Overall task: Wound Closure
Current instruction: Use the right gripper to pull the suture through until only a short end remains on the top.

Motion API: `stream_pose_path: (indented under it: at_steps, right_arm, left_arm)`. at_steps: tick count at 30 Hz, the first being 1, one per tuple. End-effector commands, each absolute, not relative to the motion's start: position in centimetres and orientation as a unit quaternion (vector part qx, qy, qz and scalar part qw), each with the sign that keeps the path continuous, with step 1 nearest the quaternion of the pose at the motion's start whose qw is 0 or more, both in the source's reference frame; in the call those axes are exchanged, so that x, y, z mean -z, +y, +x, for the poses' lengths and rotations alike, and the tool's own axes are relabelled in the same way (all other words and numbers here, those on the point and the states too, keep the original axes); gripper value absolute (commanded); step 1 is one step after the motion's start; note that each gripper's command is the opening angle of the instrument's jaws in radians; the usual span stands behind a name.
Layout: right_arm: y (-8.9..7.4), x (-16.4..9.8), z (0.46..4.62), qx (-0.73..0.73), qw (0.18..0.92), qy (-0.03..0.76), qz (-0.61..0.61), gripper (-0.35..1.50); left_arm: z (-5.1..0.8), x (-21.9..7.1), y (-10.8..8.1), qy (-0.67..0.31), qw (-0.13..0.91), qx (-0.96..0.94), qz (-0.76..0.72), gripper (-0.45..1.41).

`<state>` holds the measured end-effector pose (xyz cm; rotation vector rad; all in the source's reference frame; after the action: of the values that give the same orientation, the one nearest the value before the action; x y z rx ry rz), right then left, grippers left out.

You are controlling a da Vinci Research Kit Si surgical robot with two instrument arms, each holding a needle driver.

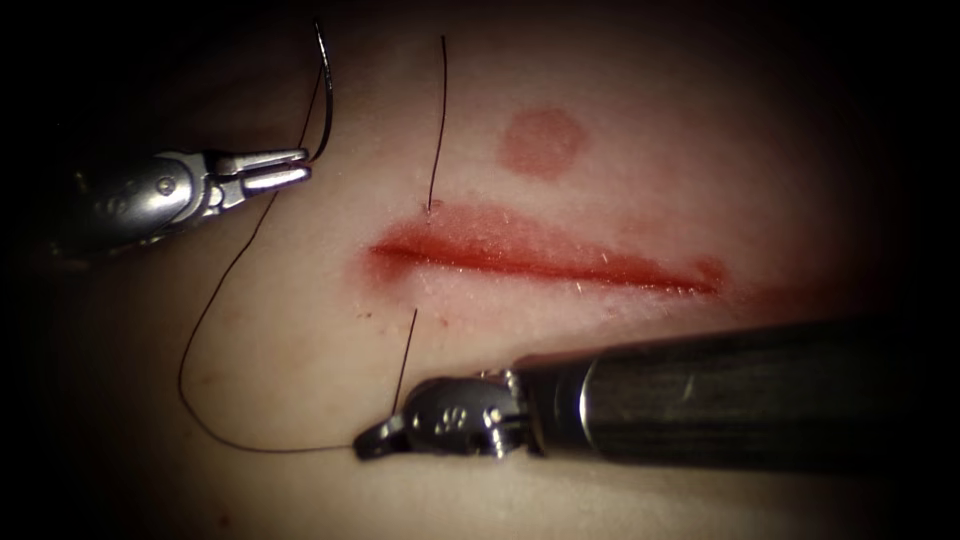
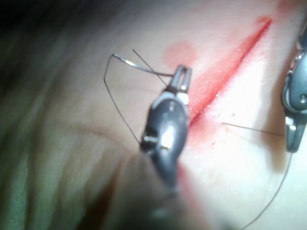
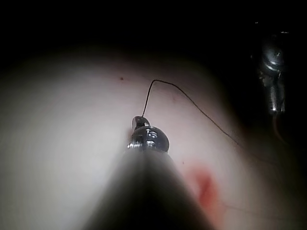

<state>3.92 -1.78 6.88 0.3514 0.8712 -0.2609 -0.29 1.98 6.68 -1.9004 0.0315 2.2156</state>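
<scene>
Endoscope view: the left tool (image 1: 285,170) sits well left of the cut (image 1: 545,262), its fingers closed on the curved needle (image 1: 326,95) near one end of the curve, so the rest of the arc stands up and away from the tissue (image 1: 620,160). The needle is clear of the tissue, not in it. From the needle the thread (image 1: 215,300) drops in a long loop down the left side and runs to the right tool (image 1: 372,442), which lies below the cut with its shaft (image 1: 720,395) coming in from the right. Its fingers look closed on the thread where the loop meets the strand rising toward the cut's lower lip; I judge this grip keeps the slack in hand. A second strand (image 1: 438,120) rises from the upper lip at the left end of the cut, so the thread already crosses the wound there. Red fluid lines the cut, and a round reddish mark (image 1: 541,141) sits above it. Left wrist view agrees: needle (image 2: 144,67) held crosswise at the closed tips.
</scene>
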Motion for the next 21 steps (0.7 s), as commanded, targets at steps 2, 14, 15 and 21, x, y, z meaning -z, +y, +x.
stream_pose_path:
  at_steps: [2,14,15,21]
  right_arm:
    - [-1.85,-6.87,4.0,0.127,0.882,0.42,0.171,-0.35]
    - [-1.77,-6.96,3.97,0.121,0.884,0.422,0.164,-0.35]
    - [-1.75,-6.99,3.95,0.12,0.884,0.422,0.162,-0.35]
    - [-1.7,-7.08,3.91,0.118,0.885,0.421,0.161,-0.35]
  left_arm:
    - [-0.34,-6.75,1.98,0.01,0.111,-0.754,-0.647,-0.35]
    - [-0.35,-6.75,1.98,0.01,0.11,-0.753,-0.648,-0.35]
    - [-0.35,-6.75,1.98,0.01,0.11,-0.753,-0.648,-0.35]
    - [-0.35,-6.75,1.98,0.01,0.11,-0.753,-0.648,-0.35]
